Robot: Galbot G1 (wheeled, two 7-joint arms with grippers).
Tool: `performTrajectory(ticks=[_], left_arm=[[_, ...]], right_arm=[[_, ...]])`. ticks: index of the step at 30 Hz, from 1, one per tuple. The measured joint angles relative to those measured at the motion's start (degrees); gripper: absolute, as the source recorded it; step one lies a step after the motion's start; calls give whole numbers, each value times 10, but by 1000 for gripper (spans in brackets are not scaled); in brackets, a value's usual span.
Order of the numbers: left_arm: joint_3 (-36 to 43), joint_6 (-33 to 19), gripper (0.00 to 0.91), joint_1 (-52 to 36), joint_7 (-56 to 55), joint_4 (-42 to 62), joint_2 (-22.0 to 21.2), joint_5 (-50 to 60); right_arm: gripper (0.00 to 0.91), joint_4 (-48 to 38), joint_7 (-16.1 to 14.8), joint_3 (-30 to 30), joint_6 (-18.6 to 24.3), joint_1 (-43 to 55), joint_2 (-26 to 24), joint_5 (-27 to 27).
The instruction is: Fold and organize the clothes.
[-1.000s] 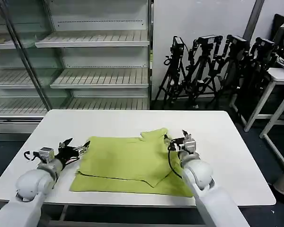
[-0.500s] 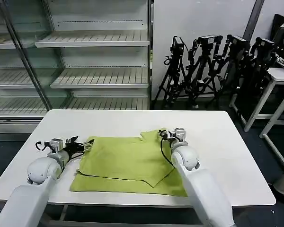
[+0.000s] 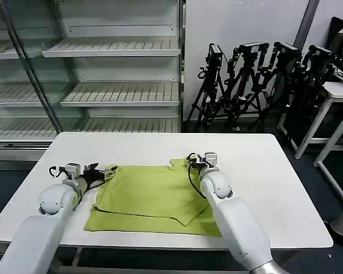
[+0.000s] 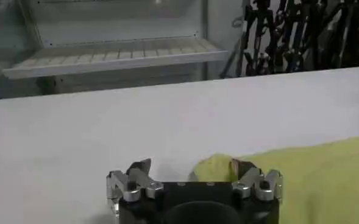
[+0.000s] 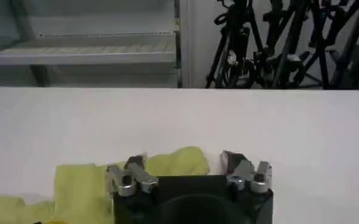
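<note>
shirt (image 3: 154, 197): lies partly folded at table (image 3: 274, 171) centre, long axis 9-to-3 across your front.
left gripper (image 3: 107, 171): fingers spread, straddling far-left corner.
right gripper (image 3: 192, 161): fingers spread, at far-right sleeve; both equally near.

2 glossy white rounded arms end in black hands with silver screwed fingers and looping black cables.

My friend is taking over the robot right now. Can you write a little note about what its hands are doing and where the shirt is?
Left gripper: open, at the shirt's far left corner.
Right gripper: open, at the far right corner by the collar.
Shirt: lying on the white table, partly folded, with one layer lapped over another.
Done: first fold, by the look of it.
Left: grip both corners, finish folding, tidy it.
</note>
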Motion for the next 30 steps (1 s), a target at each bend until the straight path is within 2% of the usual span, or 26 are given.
performTrajectory(ticks=[21,30], left_arm=[[-6,-4,20,4,20,-9,-1,-2],[-15,-11,20,16,18,-31,11,-15]], right_arm=[[0,11,-6,0,-2,-5,-1,2],[0,60,2,-1,-3,-28,-18,10]])
